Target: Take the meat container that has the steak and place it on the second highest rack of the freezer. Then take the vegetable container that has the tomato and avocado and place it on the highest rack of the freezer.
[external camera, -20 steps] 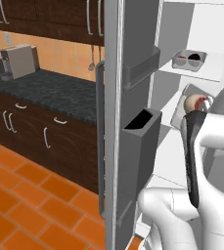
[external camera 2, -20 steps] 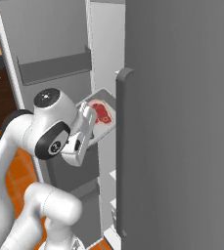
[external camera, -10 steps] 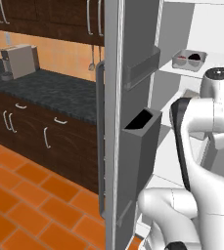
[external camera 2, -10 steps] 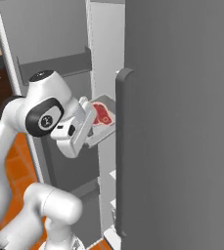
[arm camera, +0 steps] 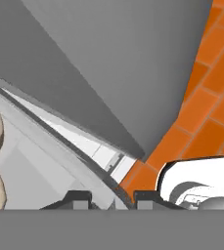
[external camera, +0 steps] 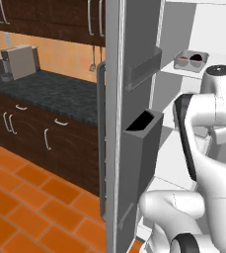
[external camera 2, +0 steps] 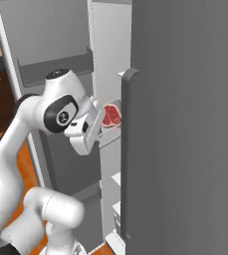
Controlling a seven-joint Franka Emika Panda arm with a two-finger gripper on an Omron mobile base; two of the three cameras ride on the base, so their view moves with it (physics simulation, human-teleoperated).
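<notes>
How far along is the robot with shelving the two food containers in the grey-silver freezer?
Nothing looks finished. In hand: the gripper holds the white container with the red, white-streaked steak inside the open freezer, not yet set down. Left: shelve it, then move the tray with dark-red tomato and blackish avocado.

- The arm (external camera: 208, 158) is glossy white all over, with chunky rounded links, basically fat tubes.
- Joints are dark: a black band curves along one link, and there's a dark grey ring down at the base.
- A round black cap with small light marks sits on the wrist.
- The pincer (arm camera: 106, 199) has two small dark grey finger tips (arm camera: 77, 198), blocky and flat-topped.
</notes>
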